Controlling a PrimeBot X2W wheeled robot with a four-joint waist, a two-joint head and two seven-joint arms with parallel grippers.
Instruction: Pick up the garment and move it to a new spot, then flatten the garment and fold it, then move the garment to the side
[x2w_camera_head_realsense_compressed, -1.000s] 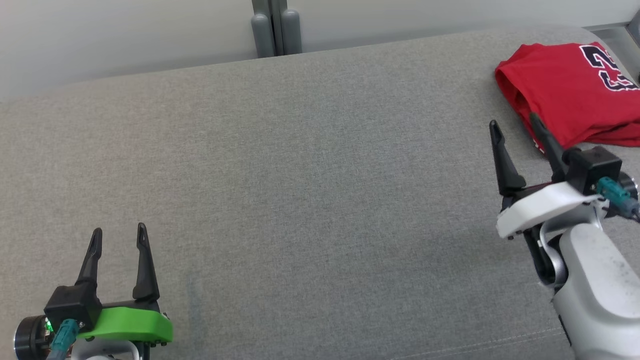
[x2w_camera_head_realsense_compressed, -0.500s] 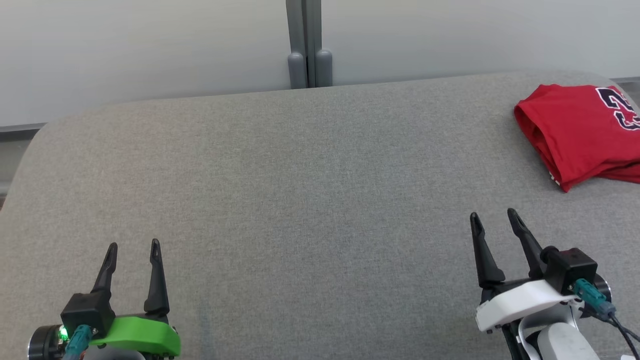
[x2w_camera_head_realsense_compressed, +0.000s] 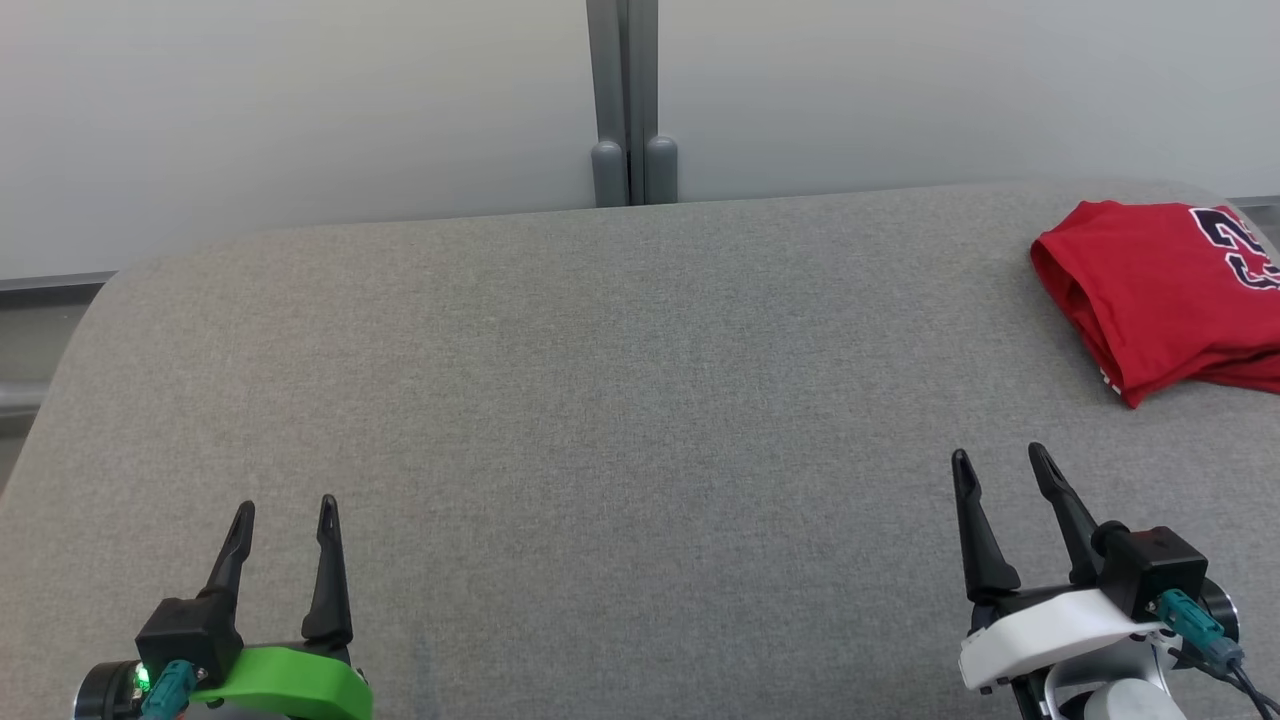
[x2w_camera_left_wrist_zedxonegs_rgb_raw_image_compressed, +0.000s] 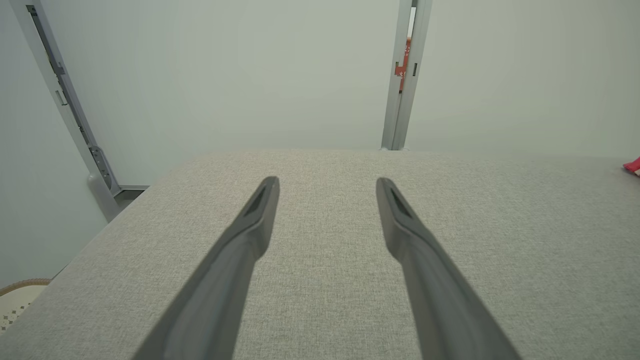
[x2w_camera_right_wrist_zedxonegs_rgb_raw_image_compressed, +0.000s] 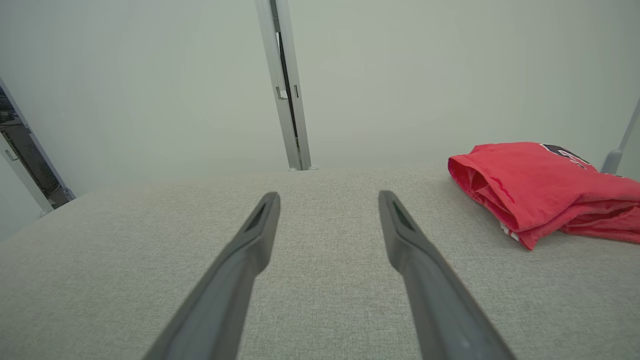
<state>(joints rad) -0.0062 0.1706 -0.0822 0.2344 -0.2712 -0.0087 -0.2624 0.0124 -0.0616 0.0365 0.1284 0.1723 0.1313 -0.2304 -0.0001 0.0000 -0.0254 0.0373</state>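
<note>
Red garment (x2w_camera_right_wrist_zedxonegs_rgb_raw_image_compressed: 530, 185) at table's (x2w_camera_head_realsense_compressed: 600, 400) far right corner, large in right wrist view, sliver in left wrist view, left end effector (x2w_camera_head_realsense_compressed: 286, 502) and right end effector (x2w_camera_head_realsense_compressed: 999, 451) open, empty.

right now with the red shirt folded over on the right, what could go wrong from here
The red garment lies at the far right end of the grey surface, close to its rounded edge, so a nudge may tip it off.
Its folded layers gape loosely at the near corner; they could slump open.
The open right gripper is the nearer one; a rightward sweep might snag it.
</note>
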